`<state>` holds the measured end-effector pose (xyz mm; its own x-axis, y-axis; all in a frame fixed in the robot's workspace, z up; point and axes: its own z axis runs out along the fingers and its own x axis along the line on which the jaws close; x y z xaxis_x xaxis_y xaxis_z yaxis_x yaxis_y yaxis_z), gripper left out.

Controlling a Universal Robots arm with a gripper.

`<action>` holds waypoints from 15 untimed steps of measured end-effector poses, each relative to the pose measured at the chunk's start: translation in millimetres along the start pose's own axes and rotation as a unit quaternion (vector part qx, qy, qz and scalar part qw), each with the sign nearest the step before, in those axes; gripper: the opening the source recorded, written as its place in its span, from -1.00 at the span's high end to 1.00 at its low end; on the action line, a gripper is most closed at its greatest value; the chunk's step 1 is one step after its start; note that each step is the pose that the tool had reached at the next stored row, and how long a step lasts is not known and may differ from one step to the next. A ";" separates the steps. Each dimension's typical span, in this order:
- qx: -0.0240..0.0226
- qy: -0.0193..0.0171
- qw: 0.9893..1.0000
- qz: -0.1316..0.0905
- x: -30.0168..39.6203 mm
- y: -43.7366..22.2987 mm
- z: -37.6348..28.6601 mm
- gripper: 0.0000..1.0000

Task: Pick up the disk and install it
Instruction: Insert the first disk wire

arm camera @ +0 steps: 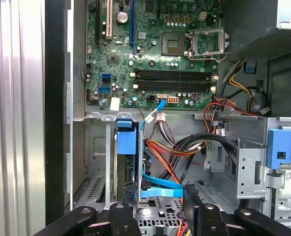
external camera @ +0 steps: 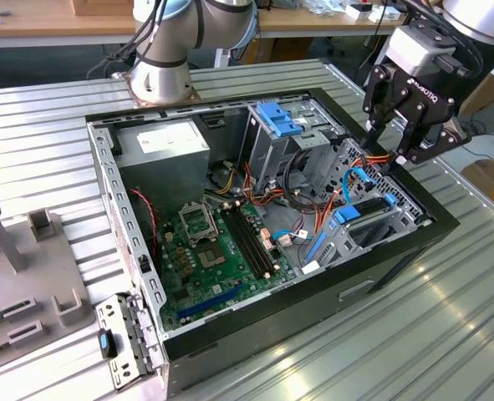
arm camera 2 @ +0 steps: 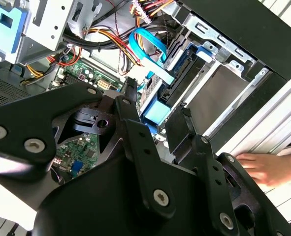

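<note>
Your disk (arm camera: pixel 126 143) stands on edge in the bay (external camera: pixel 380 230) at the corner of the case (external camera: pixel 313 309), with its blue carrier (external camera: pixel 347 215) uppermost and most of the metal body hidden down in the slot. Whether it is fully seated, I cannot tell.

Expect it to be stiff and dense for its size, with smooth metal faces that could slip, and to take knocks badly. The carrier is plastic and will likely flex, so the safest hold looks to be across the narrow blue top end, squeezing flat against both sides rather than on a corner.

A blue cable (arm camera: pixel 162 184) and a bundle of orange and black wires run just beside the carrier, so mind them.

Your pincer (external camera: pixel 390 140) hangs above that corner with its jaws well apart and nothing between them; in the first wrist view its fingers (arm camera: pixel 128 201) frame the slot.

A hand (arm camera 2: pixel 268 167) rests on the bench (external camera: pixel 447 334) just outside the case.
</note>
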<state>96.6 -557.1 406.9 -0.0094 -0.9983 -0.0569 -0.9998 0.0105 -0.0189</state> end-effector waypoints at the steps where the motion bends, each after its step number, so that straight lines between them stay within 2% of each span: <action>1: 0.000 0.000 1.000 0.000 0.0 0.0 0.0 -0.01; 4: 0.000 0.000 1.000 0.000 -0.6 -0.8 0.1 -0.01; 7: 0.000 0.000 1.000 0.000 -1.8 -7.3 0.3 -0.01; 9: 0.000 0.000 1.000 0.000 -2.9 -16.3 0.5 -0.01; 14: 0.000 0.000 1.000 -0.001 -6.0 -24.5 0.8 -0.01; 15: 0.000 0.000 1.000 -0.005 -8.0 -33.9 1.5 -0.01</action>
<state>130.6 -549.4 406.5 0.0004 -0.9984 -0.0569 -0.9998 0.0006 -0.0189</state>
